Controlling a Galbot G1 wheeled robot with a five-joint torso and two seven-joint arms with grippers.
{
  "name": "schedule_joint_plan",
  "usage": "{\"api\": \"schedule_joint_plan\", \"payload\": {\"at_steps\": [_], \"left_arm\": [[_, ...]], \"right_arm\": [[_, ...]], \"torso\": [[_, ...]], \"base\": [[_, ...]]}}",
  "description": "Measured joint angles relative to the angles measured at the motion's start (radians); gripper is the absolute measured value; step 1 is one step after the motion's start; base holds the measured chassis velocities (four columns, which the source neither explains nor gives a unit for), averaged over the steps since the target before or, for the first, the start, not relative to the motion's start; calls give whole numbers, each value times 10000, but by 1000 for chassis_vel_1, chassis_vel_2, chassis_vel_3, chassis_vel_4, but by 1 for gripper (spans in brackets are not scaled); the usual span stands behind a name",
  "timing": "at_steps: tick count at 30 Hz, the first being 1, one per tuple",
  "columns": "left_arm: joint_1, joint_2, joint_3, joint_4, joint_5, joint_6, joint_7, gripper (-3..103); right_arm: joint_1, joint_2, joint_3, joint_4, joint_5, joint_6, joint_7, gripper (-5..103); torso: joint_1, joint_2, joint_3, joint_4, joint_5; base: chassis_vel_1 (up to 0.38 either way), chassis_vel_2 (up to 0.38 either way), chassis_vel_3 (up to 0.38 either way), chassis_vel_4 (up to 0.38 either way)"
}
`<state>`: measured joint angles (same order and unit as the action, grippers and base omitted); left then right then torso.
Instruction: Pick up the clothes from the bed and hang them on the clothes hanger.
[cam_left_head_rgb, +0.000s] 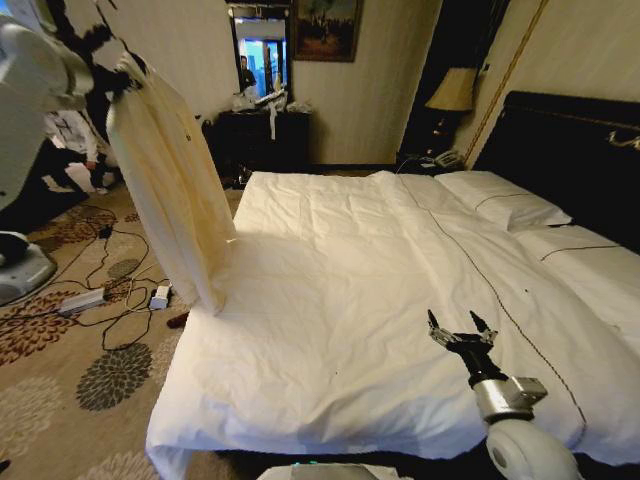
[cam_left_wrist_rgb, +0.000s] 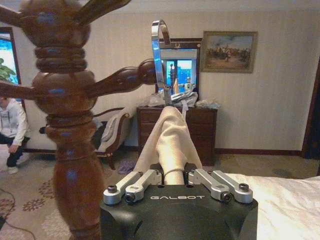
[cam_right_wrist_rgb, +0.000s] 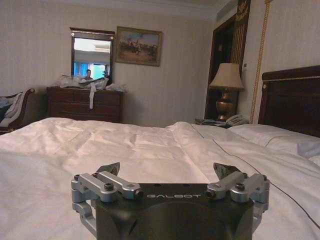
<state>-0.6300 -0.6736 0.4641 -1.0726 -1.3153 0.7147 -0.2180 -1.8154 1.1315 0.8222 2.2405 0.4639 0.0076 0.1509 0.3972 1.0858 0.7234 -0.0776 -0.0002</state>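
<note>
Garment: one cream long-sleeved top (cam_left_head_rgb: 170, 170), lifted clear of the bed (cam_left_head_rgb: 330, 330) and hanging at about ten o'clock in the head view, its lower hem trailing down to the duvet's left edge. It is already draped on the clothes hanger, whose silver wire hook (cam_left_wrist_rgb: 161, 55) rises above the folded cloth in the left wrist view.

Left gripper (cam_left_wrist_rgb: 174, 181): closed on the top and hanger at the neck, raised high so the hook comes level with the pegs.

Stand: turned dark-wood coat stand (cam_left_wrist_rgb: 62, 125), at nine o'clock in the left wrist view; one peg (cam_left_wrist_rgb: 125, 79) reaches toward the hook, its tip just beside it. Whether the hook has caught cannot be told; by judgement the hanging step is near its end.

Right gripper (cam_left_head_rgb: 462, 338): jaws spread wide, empty, held low over the duvet at about five o'clock in the head view, apparently waiting clear of the work.

Background: dresser (cam_right_wrist_rgb: 84, 104), bedside lamp (cam_right_wrist_rgb: 227, 87).
</note>
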Motion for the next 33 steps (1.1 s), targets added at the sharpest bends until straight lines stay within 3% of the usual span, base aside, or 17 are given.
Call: {"api": "schedule_joint_plan", "payload": {"at_steps": [11, 22, 33], "left_arm": [[143, 230, -115, -80, -164, 138, -155, 16], [1070, 429, -793, -542, -161, 201, -435, 16], [1055, 320, -861, -373, -139, 207, -694, 14]], "right_arm": [[0, 0, 0, 0, 0, -1, 0, 100], [0, 0, 0, 0, 0, 0, 0, 100], [0, 0, 0, 0, 0, 0, 0, 100]], "torso": [[0, 0, 0, -3, 2], [0, 0, 0, -4, 1], [0, 0, 0, -3, 2]], "base": [[0, 0, 0, 0], [0, 0, 0, 0], [0, 0, 0, 0]]}}
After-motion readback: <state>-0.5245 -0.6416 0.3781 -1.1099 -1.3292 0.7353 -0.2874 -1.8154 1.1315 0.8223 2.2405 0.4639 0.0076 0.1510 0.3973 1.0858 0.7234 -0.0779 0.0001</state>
